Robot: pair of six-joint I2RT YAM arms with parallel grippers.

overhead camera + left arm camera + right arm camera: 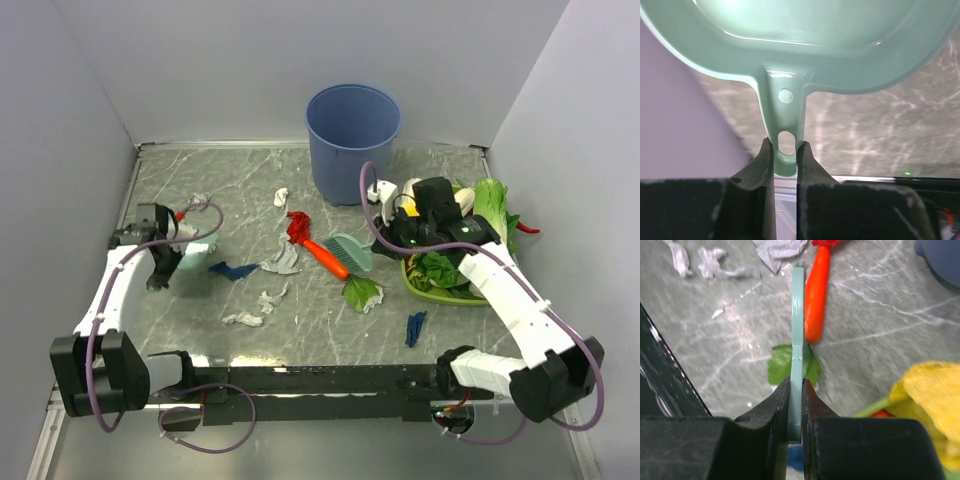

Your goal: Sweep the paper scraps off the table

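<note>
The handle of a teal dustpan (815, 50) is clamped in the left end effector (785, 155), at the left side of the table (320, 330). A teal brush (798, 315) is gripped edge-on by the right end effector (796, 390), beside a carrot (816, 295). White, red and blue paper scraps (268, 300) are scattered across the middle of the table.

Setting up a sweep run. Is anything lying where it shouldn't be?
Yes: a carrot lies on the table among the scraps, outside the tray and right beside the brush. It isn't paper, and a sweep would likely drag it along.
</note>
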